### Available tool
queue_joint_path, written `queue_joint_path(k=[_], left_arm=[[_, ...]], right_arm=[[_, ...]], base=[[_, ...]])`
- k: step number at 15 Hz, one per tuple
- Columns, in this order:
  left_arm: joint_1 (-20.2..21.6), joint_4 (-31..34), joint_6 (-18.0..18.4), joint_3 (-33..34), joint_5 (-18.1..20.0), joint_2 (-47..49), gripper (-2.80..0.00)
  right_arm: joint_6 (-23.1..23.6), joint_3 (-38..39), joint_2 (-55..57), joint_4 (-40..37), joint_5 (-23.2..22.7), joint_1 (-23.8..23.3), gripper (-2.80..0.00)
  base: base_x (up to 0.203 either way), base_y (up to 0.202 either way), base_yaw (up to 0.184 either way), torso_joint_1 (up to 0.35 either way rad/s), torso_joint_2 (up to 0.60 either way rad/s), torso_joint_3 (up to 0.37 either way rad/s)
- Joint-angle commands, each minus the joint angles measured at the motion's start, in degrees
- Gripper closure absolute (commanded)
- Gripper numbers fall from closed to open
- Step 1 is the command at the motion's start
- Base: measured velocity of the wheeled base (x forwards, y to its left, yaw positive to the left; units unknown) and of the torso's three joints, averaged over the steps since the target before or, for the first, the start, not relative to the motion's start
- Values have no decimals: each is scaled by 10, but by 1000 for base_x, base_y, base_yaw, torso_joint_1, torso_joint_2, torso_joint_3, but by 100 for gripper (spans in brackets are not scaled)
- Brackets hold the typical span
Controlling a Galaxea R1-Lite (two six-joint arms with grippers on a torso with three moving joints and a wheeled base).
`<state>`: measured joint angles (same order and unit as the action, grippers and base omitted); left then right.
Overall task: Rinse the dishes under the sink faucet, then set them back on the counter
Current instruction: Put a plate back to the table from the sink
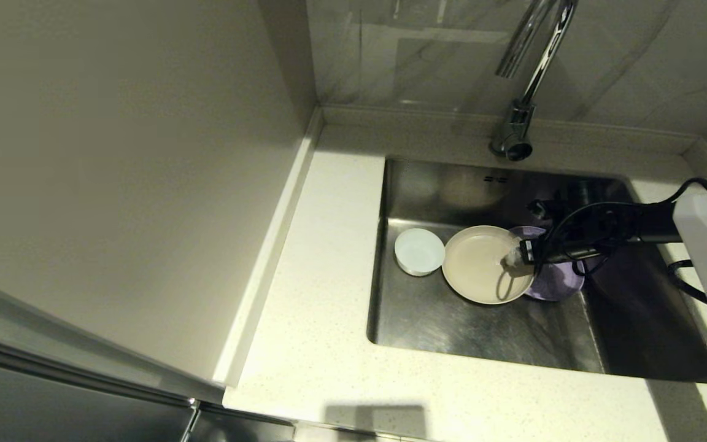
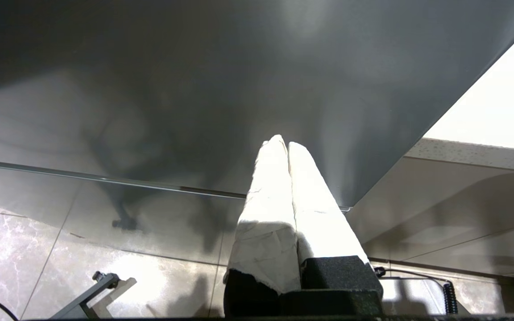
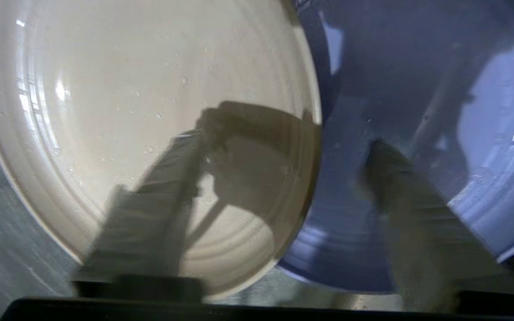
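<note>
Three dishes lie on the floor of the steel sink (image 1: 452, 331). The small white bowl (image 1: 419, 251) sits at the left, with the beige plate (image 1: 479, 264) beside it. That plate overlaps the left part of the lilac plate (image 1: 555, 279). My right gripper (image 1: 513, 258) hangs low over the beige plate's right rim. In the right wrist view it (image 3: 286, 140) is open and holds nothing, one finger over the beige plate (image 3: 141, 89) and the other over the lilac plate (image 3: 498, 133). Droplets dot the beige plate. My left gripper (image 2: 286, 142) is shut and empty, parked below the counter.
The chrome faucet (image 1: 528, 80) arches over the sink's back edge, and no water shows under it. The speckled counter (image 1: 323, 294) runs along the sink's left and front. A tall panel (image 1: 114, 184) stands at the left. Black cables trail from my right arm (image 1: 685, 258).
</note>
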<state>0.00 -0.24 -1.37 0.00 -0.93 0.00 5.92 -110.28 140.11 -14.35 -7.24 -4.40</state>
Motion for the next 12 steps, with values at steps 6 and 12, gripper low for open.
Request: queue_joint_path(k=[6, 12], left_arm=[[0, 0, 0, 0, 0, -1, 0], [0, 0, 0, 0, 0, -1, 0]], right_arm=[[0, -20, 25, 0, 2, 0, 0], [-4, 1, -25, -2, 12, -10, 0]], base=[[0, 0, 0, 0, 0, 0], [0, 0, 0, 0, 0, 0]])
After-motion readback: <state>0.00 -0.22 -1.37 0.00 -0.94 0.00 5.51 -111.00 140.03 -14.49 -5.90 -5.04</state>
